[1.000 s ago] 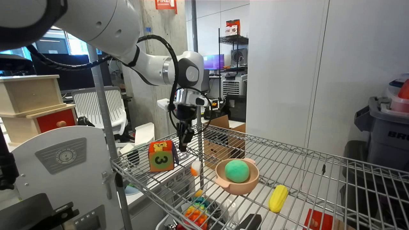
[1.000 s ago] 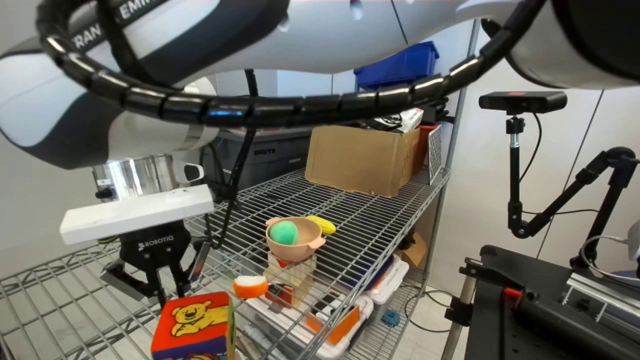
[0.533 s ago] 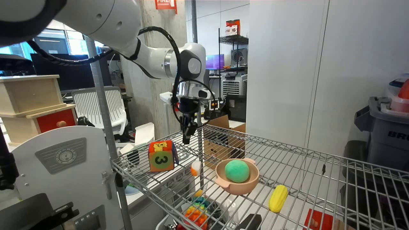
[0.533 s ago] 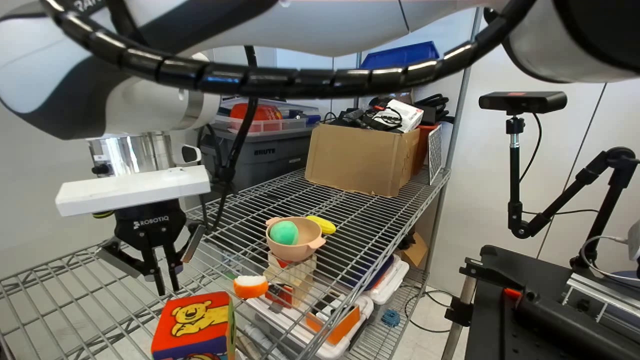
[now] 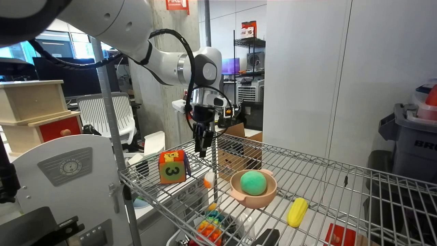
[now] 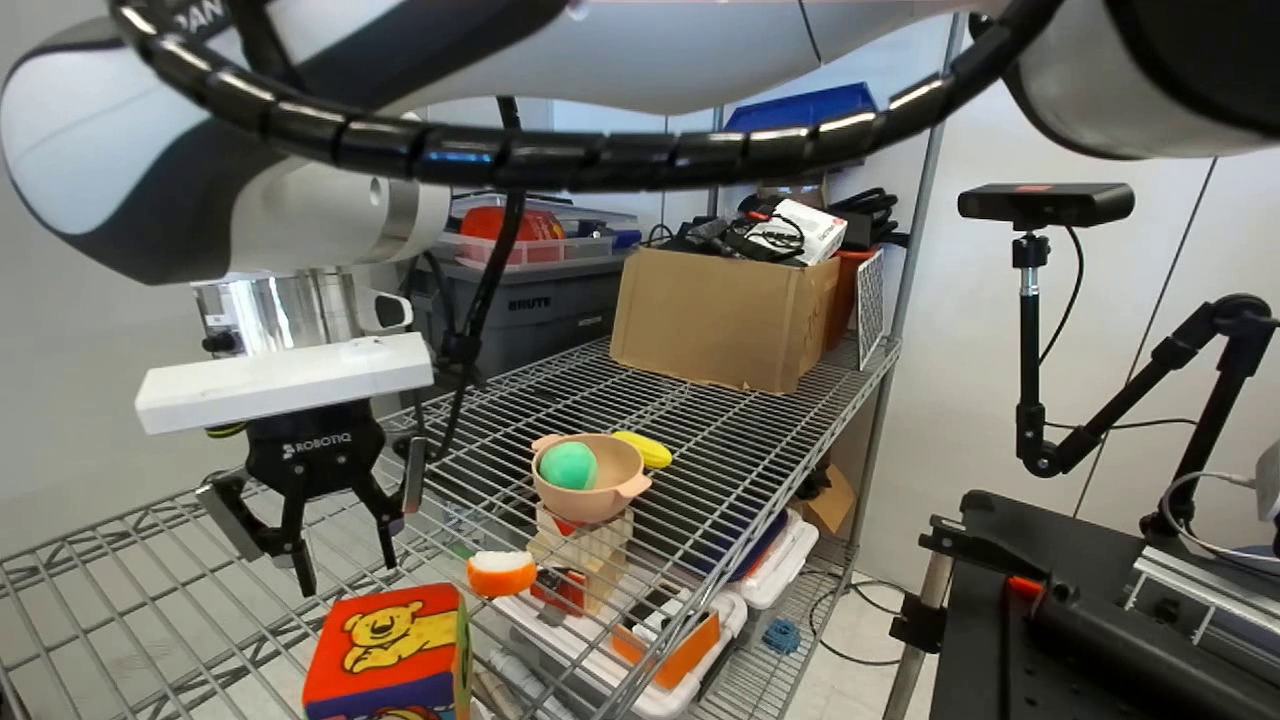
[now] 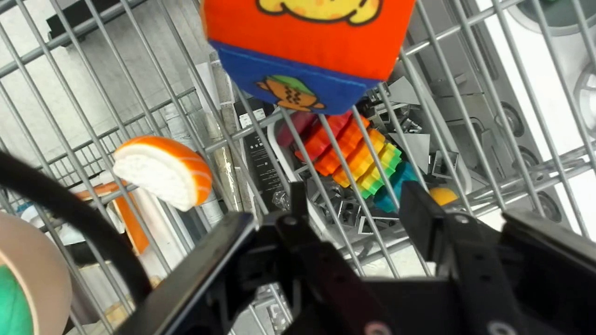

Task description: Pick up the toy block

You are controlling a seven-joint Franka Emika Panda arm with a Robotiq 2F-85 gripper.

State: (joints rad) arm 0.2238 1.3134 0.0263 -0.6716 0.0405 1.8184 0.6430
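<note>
- Wrist view: gripper (image 7: pixel 356 197) fingers moderately parted, clear gap between tips; no object held.
- Toy block (image 6: pixel 385 650): resting on the wire shelf (image 6: pixel 750 533), near the gripper, not touching it.
- Bowl (image 5: pixel 254 202): same shelf, well apart from the toy block; green ball (image 5: pixel 253 182) seated inside.

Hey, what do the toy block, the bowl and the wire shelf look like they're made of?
Toy block: probably padded, printed fabric, matte, judging by its soft edges and seam-like lines in the wrist view.
Bowl: plastic or silicone, hard to say which; it looks smooth, evenly peach and dull.
Wire shelf: metal, likely plated steel, from its thin grey bars with bright highlights.
</note>
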